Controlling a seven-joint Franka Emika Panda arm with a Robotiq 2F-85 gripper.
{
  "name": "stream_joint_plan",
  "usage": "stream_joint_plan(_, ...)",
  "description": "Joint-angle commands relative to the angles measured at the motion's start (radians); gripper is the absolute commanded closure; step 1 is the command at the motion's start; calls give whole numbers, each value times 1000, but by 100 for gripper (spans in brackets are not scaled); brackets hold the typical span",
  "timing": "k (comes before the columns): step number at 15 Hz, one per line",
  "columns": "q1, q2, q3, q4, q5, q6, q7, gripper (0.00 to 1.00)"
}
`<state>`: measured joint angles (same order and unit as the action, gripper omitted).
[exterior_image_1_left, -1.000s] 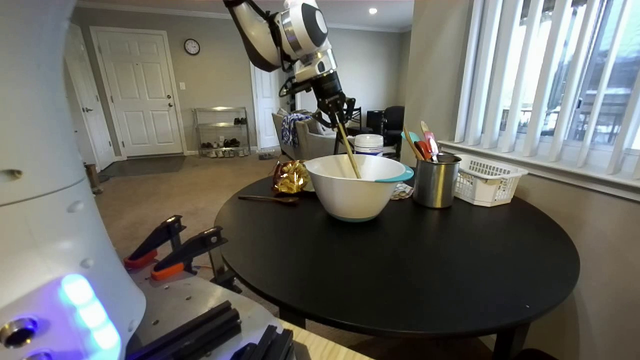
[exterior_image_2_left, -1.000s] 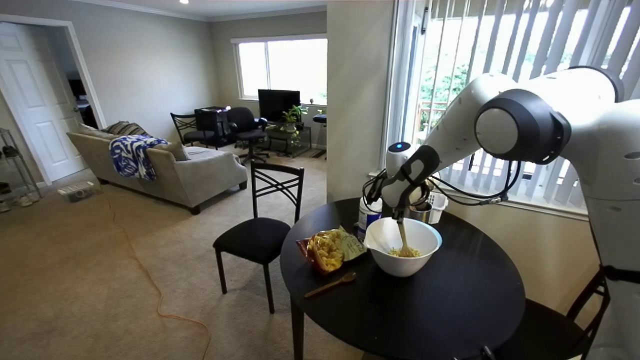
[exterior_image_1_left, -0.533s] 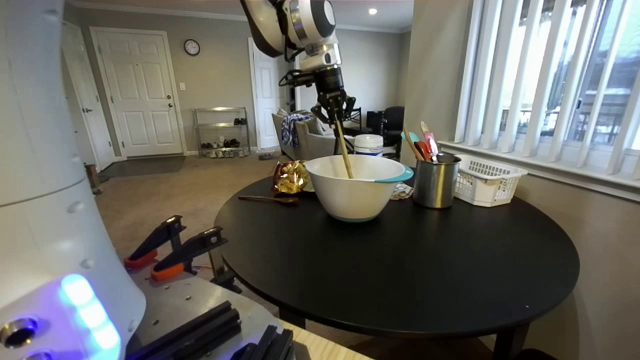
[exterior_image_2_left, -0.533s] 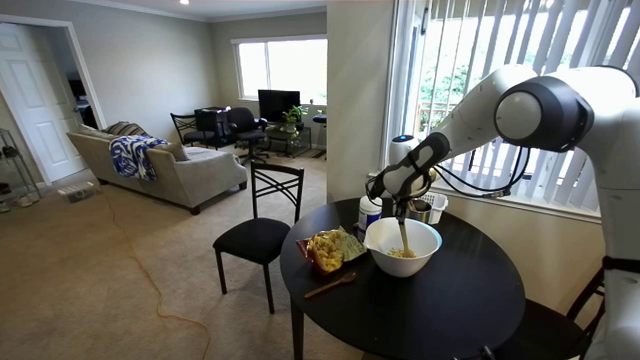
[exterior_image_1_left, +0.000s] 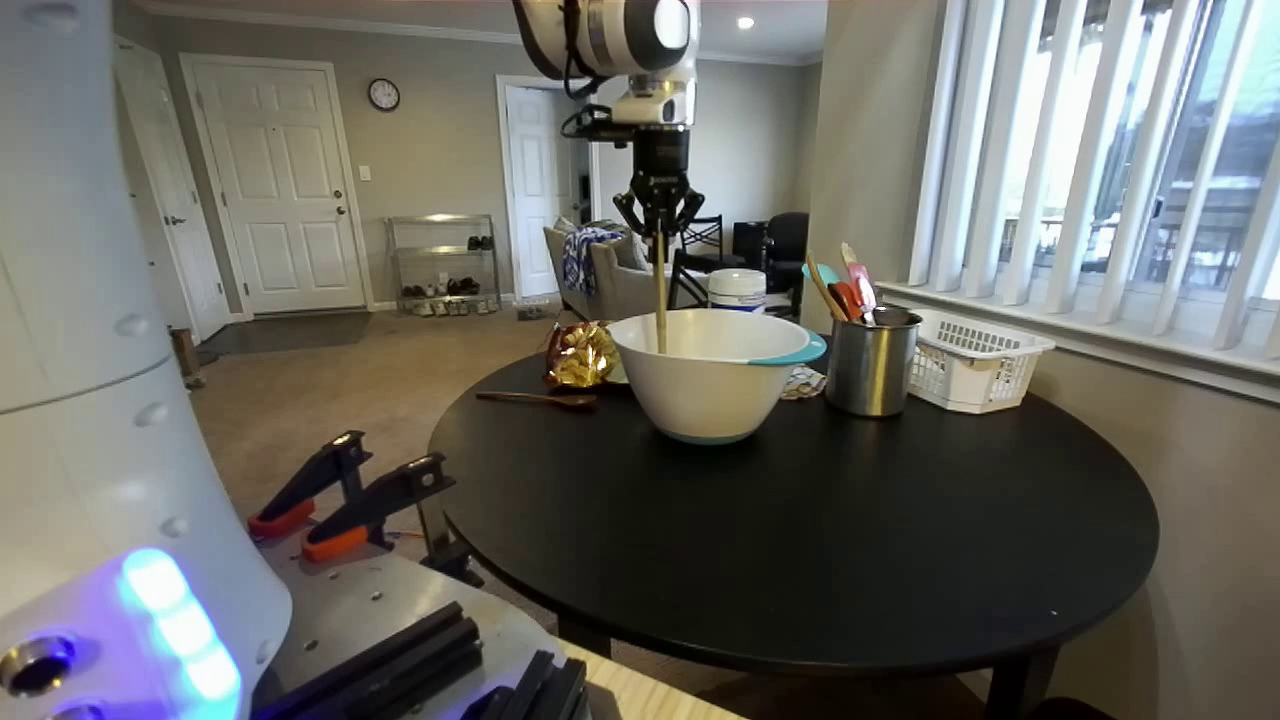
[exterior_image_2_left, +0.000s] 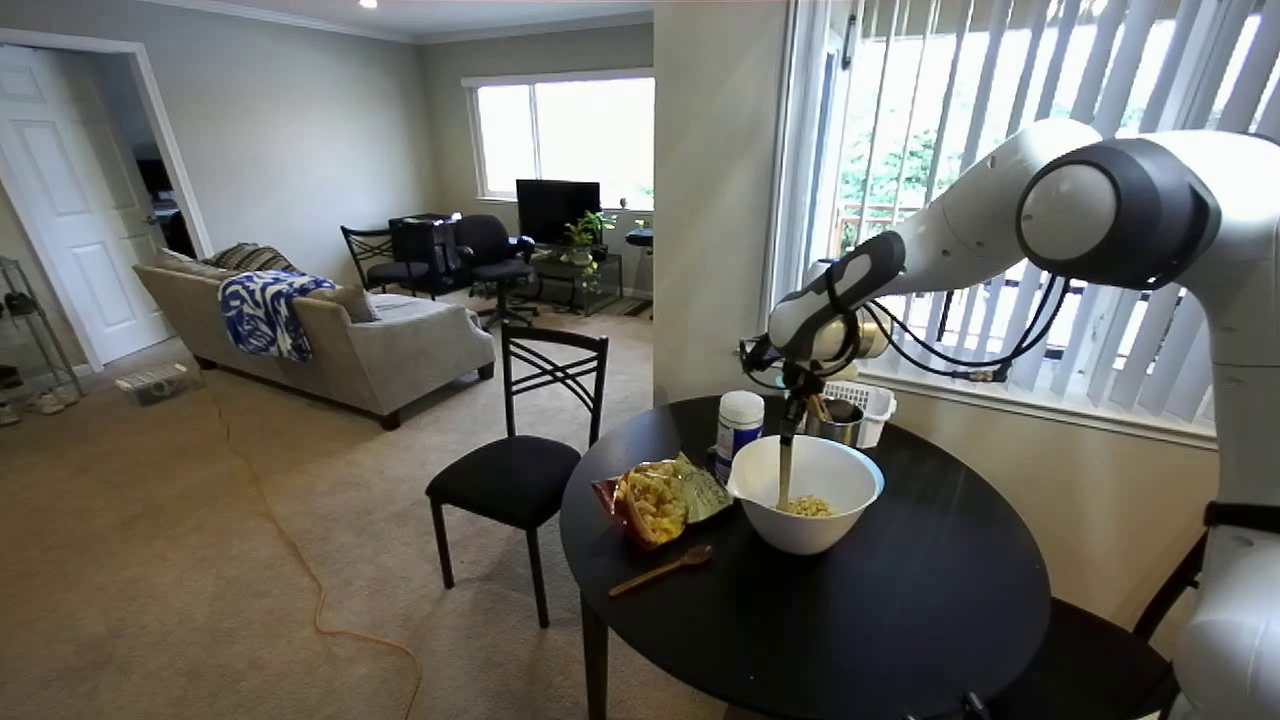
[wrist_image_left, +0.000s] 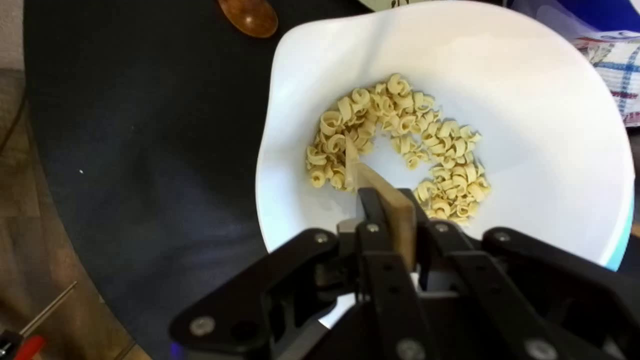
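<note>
My gripper (wrist_image_left: 391, 195) is shut on the handle of a light wooden utensil (wrist_image_left: 379, 186), which slants down between the fingers in the wrist view. The utensil's lower end is among curled pasta pieces (wrist_image_left: 400, 112) inside a white mixing bowl (wrist_image_left: 530, 125). In an exterior view the gripper (exterior_image_1_left: 660, 228) points straight down over the left part of the bowl (exterior_image_1_left: 700, 395), and the utensil (exterior_image_1_left: 661, 295) stands nearly upright. From another side, the utensil (exterior_image_2_left: 785, 475) dips in beside the pasta heap (exterior_image_2_left: 808, 507). The bowl's wall hides its lower end in an exterior view.
On the black round table (exterior_image_1_left: 800, 560) are an opened snack bag (exterior_image_2_left: 655, 505), a brown wooden spoon (exterior_image_2_left: 660, 572), a white-lidded canister (exterior_image_2_left: 738, 435), a steel utensil pot (exterior_image_1_left: 872, 368) and a white basket (exterior_image_1_left: 970, 370). A checked cloth (wrist_image_left: 622, 82) lies by the bowl. A chair (exterior_image_2_left: 510, 480) stands nearby.
The gripper has swung from tilted to upright, still gripping the utensil. The utensil's lower part has swept leftward across the bowl in both exterior views. The bowl has stayed put.
</note>
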<state>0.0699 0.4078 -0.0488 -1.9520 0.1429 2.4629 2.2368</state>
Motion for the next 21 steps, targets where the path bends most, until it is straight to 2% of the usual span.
stream_joint_plan(1,-21,26,27,-39,118,122,-4,95)
stream_joint_plan(5,12,35,-4,-97,101,339,27,95)
stream_joint_plan(9,68,44,-67,-145,47,467,60,95)
stream_joint_plan(11,131,48,-143,-165,-16,507,95,95)
stream_joint_plan(17,404,77,-466,-186,-264,529,272,95)
stream_joint_plan(19,466,88,-534,-186,-336,507,326,95)
stream_joint_plan(21,502,89,-567,-188,-378,468,350,95)
